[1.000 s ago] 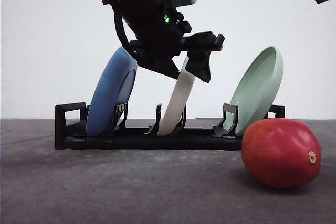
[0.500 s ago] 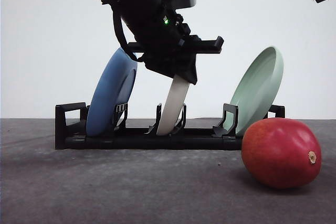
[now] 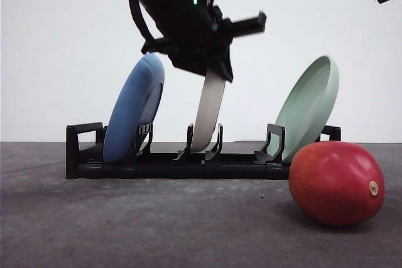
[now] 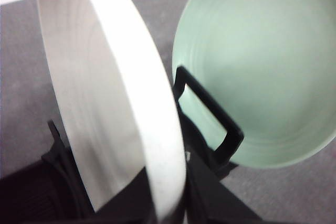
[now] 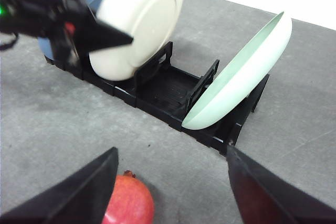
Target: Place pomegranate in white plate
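Note:
The pomegranate (image 3: 337, 183), glossy red with a tan nub, lies on the grey table at the front right, in front of the rack's right end. It also shows just below my right gripper (image 5: 170, 192), which hangs open above it. The white plate (image 3: 210, 114) stands almost upright on edge over the rack's middle slot, its lower edge between the slot posts. My left gripper (image 3: 212, 72) is shut on the plate's top rim. In the left wrist view the white plate (image 4: 115, 108) runs down into the left gripper (image 4: 169, 214). From the right wrist the white plate (image 5: 139, 27) faces the camera.
A black dish rack (image 3: 88, 155) stands across the table. A blue plate (image 3: 133, 108) leans in its left slot and a pale green plate (image 3: 308, 108) in its right slot. Bare grey table lies in front of the rack, left of the fruit.
The left gripper has risen with the white plate. The plate has swung from leaning right to nearly upright, and its lower edge has lifted in the slot. The pomegranate has not moved.

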{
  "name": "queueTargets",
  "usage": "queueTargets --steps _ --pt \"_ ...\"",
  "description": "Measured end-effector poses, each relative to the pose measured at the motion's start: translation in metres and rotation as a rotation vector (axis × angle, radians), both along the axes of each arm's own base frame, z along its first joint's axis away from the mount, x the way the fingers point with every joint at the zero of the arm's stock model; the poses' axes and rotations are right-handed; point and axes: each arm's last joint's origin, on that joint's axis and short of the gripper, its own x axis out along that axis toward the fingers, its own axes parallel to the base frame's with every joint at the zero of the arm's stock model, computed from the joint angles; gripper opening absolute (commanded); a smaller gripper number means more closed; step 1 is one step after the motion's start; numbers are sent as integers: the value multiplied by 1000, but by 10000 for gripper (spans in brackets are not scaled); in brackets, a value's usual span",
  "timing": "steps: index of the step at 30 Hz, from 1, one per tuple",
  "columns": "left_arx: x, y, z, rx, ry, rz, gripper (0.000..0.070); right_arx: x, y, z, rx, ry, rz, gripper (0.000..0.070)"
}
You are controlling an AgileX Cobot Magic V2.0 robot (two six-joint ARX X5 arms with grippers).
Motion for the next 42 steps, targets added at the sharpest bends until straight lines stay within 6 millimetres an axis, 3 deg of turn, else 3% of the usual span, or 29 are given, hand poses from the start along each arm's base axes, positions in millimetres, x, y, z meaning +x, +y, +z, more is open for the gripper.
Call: queueTargets --steps 8,15,21,25,32,37,42 --pt "-21 9 35 -57 -39 -20 11 0 0 0 1 -1 1 418" --pt "-56 23 61 -28 -8 -71 10 0 0 1 3 -7 1 418" --pt "-89 36 71 48 79 -120 11 0 0 1 3 -7 1 418" --pt "-108 41 68 51 82 -153 10 0 0 1 3 -7 1 418" --pt "-144 62 44 94 33 -182 10 0 0 1 3 -7 1 418" --pt "-166 65 28 295 -9 -286 11 0 0 1 3 -7 1 418" --pt "-171 57 10 572 -67 -397 10 0 0 1 3 -7 1 418"
